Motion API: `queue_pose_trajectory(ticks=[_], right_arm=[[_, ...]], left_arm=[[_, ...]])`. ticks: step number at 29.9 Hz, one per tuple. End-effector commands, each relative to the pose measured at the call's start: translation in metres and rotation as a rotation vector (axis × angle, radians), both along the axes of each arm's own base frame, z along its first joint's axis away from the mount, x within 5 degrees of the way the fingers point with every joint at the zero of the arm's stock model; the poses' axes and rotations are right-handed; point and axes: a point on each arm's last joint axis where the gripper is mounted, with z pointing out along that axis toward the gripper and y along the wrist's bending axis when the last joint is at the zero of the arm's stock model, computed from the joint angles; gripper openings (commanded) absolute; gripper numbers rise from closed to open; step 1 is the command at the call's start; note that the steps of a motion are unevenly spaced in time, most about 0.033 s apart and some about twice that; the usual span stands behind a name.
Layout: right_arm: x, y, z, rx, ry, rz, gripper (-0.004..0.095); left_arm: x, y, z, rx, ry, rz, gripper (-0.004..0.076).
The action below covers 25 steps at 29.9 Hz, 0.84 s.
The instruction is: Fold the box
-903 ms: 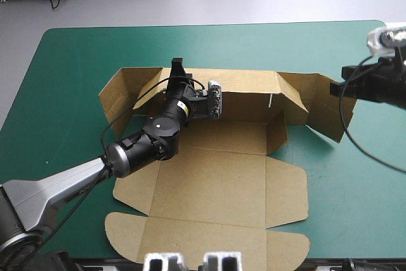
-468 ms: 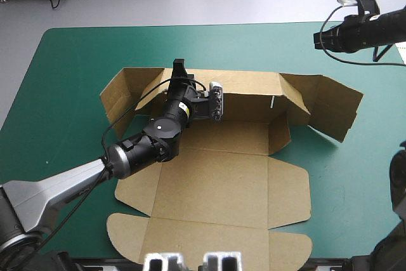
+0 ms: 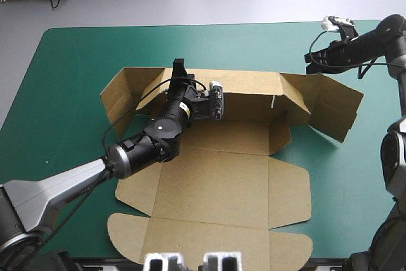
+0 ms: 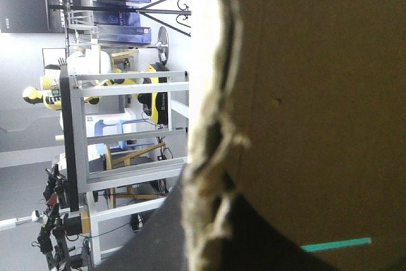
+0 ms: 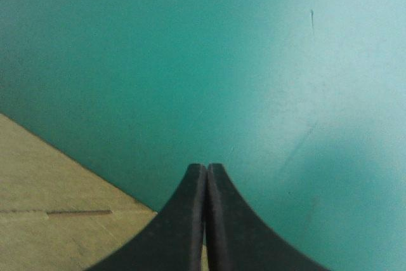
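**Teal-green cover (image 3: 76,61) bearing half-raised box (image 3: 222,176)**

Risking the rear wall (image 3: 244,96) buckling or slipping free, probably, if tugging it askew. Pinching that wall in left gripper (image 3: 178,65), fingers nearly closed on the board, arm stretching low across the base behind it. Hovering right gripper (image 5: 206,166) empty, fingers pressed together, the side flap (image 3: 330,109) just beside it.

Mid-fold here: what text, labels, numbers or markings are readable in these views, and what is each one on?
Nothing can be quoted as read.
box: no print shows on the brown board in any view.
yellow label on the left arm: too small to read.
teal-green cover: no text or signs.
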Motion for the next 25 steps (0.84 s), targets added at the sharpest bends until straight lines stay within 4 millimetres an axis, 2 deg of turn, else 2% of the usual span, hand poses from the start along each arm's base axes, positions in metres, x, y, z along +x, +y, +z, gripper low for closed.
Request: queue_pose_trajectory(ticks=[1, 12, 17, 25], right_arm=[[-0.024, 0.005, 0.031, -0.016, -0.068, 0.045, -0.0024], [-0.065, 0.008, 0.035, -0.061, -0.070, 0.094, -0.0024], [-0.086, 0.016, 0.019, -0.028, -0.057, 0.177, -0.0024], [-0.111, 0.039, 0.000, 0.186, -0.216, 0.318, -0.0024]], left_arm=[[-0.006, -0.003, 0.015, -0.059, -0.028, -0.031, -0.0010], [-0.006, -0.002, 0.015, -0.123, -0.013, 0.008, -0.0010], [-0.006, -0.002, 0.015, -0.125, -0.013, 0.009, -0.0010], [-0.006, -0.002, 0.015, -0.129, -0.008, 0.011, -0.0010]])
